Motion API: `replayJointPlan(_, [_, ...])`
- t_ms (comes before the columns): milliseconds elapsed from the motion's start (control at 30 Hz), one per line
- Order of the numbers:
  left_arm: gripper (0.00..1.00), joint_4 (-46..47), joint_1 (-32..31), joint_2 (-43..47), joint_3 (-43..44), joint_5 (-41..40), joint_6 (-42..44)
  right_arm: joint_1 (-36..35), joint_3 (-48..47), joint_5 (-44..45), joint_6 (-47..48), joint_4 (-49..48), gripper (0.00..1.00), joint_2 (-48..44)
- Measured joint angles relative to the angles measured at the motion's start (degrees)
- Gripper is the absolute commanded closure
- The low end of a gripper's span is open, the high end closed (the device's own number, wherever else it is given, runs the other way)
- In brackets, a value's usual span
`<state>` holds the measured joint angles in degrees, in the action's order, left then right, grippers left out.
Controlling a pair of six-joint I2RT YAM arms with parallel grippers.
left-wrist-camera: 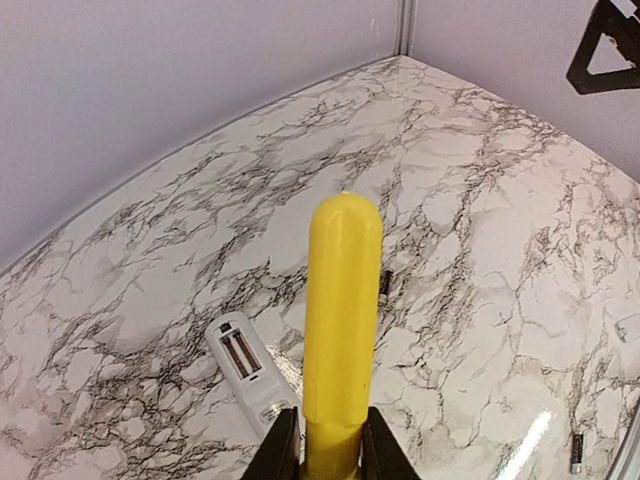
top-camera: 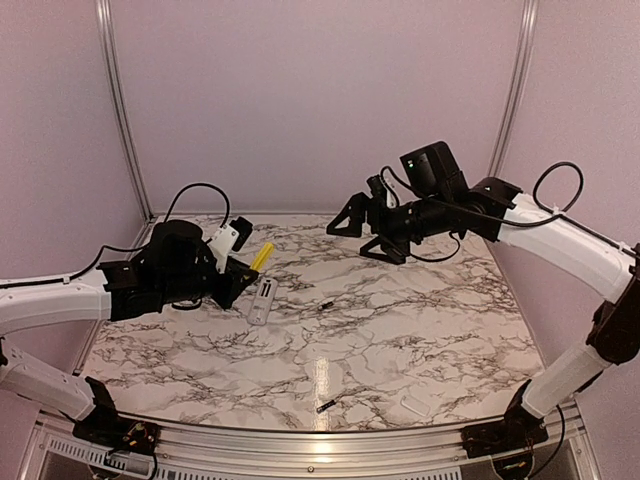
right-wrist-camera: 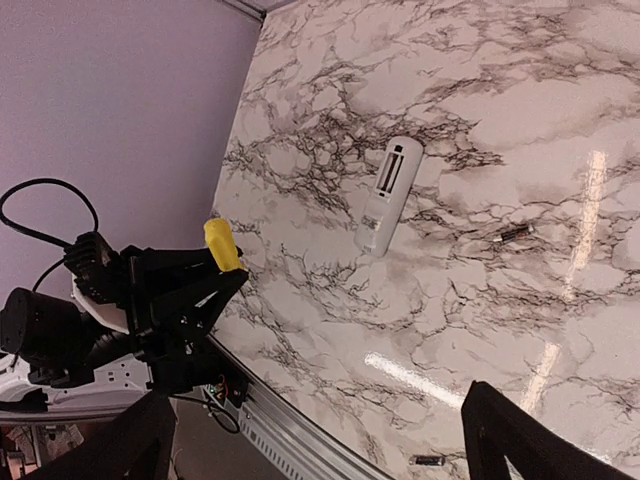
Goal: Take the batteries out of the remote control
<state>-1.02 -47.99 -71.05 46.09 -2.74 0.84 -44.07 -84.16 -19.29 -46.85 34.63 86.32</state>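
The left gripper (left-wrist-camera: pixel 333 446) is clamping the yellow-handled screwdriver (left-wrist-camera: pixel 342 320) tight between its fingers, the handle sticking out past the fingertips. The remote control (left-wrist-camera: pixel 243 366) is lying flat on the marble table (top-camera: pixel 400 340) just beside and beneath those fingers, untouched, its dark recess facing up. The right gripper (top-camera: pixel 363 232) is hanging above the far side of the table, fingers spread wide and holding nothing, well apart from the remote, while a loose battery (top-camera: pixel 325 305) is lying near the remote toward the right arm's side and a second battery (top-camera: pixel 327 406) is lying by the near edge, near the small white cover piece (top-camera: pixel 415 405).
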Motion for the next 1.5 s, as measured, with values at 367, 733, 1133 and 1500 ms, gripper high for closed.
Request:
replayJointPlan(367, [1.00,-7.0,8.4,-2.0,0.0,-8.6,-11.2,1.1,4.9,6.5,-2.5,4.7,0.02,-4.1])
replayJointPlan(733, [1.00,-12.6,15.8,-9.2,-0.5,-8.3,-21.2,1.1,7.8,8.2,-4.6,6.0,0.01,-8.0])
replayJointPlan(1133, [1.00,-14.8,16.4,-16.0,-2.1,-5.9,-26.6,1.1,9.2,8.5,-5.7,6.3,0.02,-8.9])
replayJointPlan(1500, [0.89,-14.8,16.4,-21.0,-2.1,-5.0,-29.0,1.1,10.2,9.3,-6.5,6.5,0.03,-10.9])
